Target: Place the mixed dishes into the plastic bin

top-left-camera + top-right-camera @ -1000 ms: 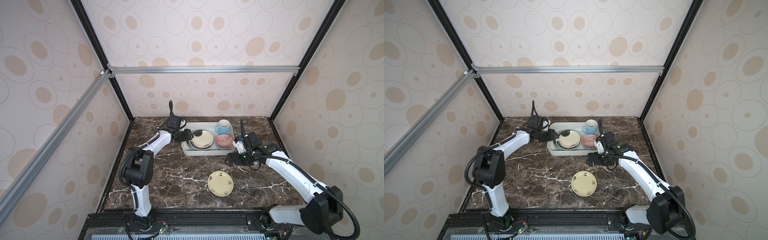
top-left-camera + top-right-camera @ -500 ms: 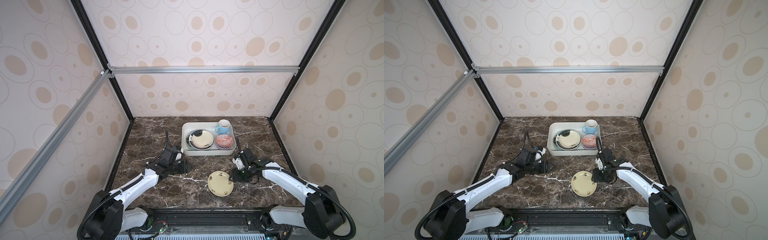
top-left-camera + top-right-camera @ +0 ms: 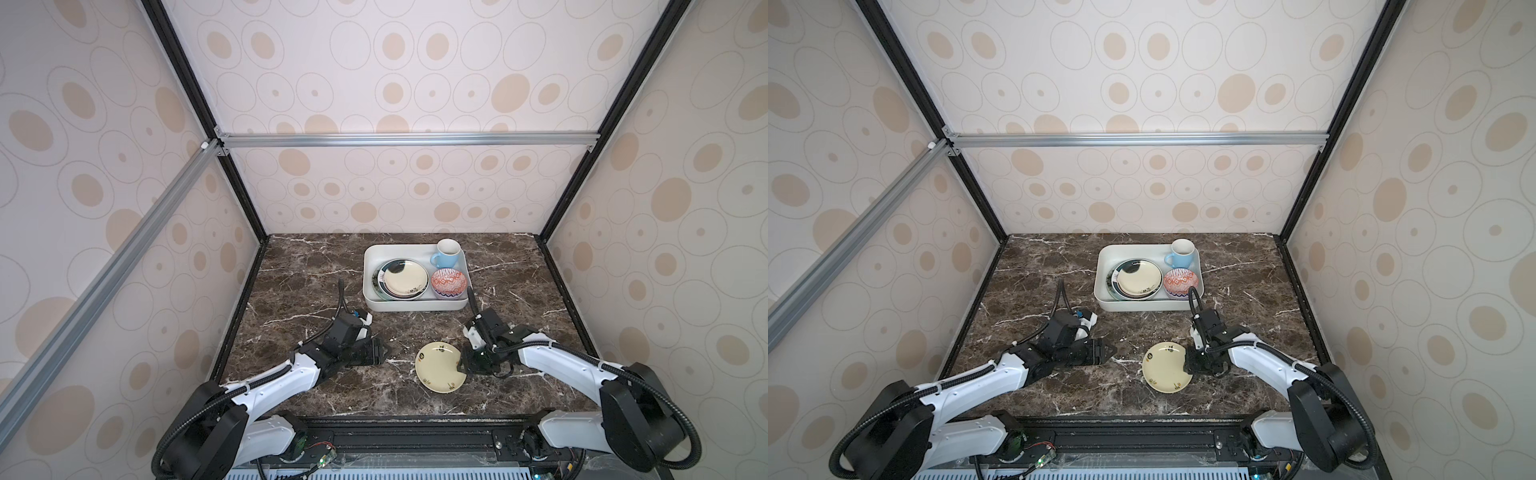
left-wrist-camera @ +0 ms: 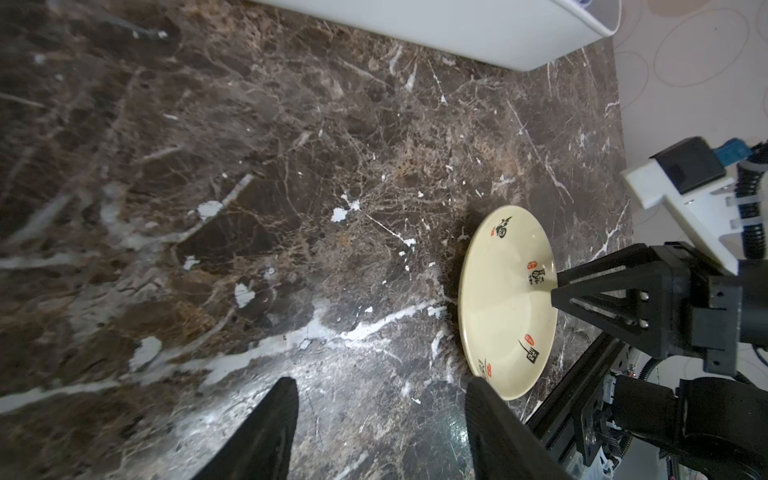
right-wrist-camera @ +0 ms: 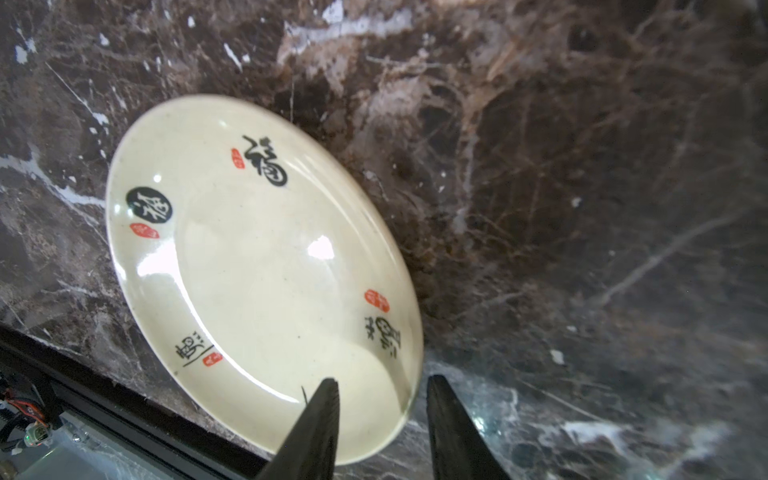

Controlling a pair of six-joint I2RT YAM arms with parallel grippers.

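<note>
Found small cream plate [image 3: 440, 372] lying flat on the marble table [image 3: 316, 291] near the front edge, well apart from the plastic bin [image 3: 415, 306]; noted inside the bin a stack of plates [image 3: 403, 279], red-patterned bowl [image 3: 449, 283] and light-blue mug [image 3: 448, 253].

Observed right gripper [image 5: 380, 379] astride the plate's rim, one finger over the well and one outside, jaws narrowly apart with no pinch seen; observed left gripper [image 4: 378, 382] low over bare marble near the plate, jaws apart and empty.

Hazards, as judged:
- Glazed sloping rim liable to squirt out under closing.
- Shallow bite liable to let the plate droop or swing on lifting.
- Possible scrape of the outer finger along the marble.
- Possible knock against the bin's near wall or the stacked crockery on setting down.
- Possible crowding by the left gripper.

Views compared:
- Bin contents and overall spacing given only in both top views.
- Exact finger placement across the rim given only by right wrist view.
- Right gripper's side profile against the plate given only by left wrist view, along with one corner of the bin wall.
</note>
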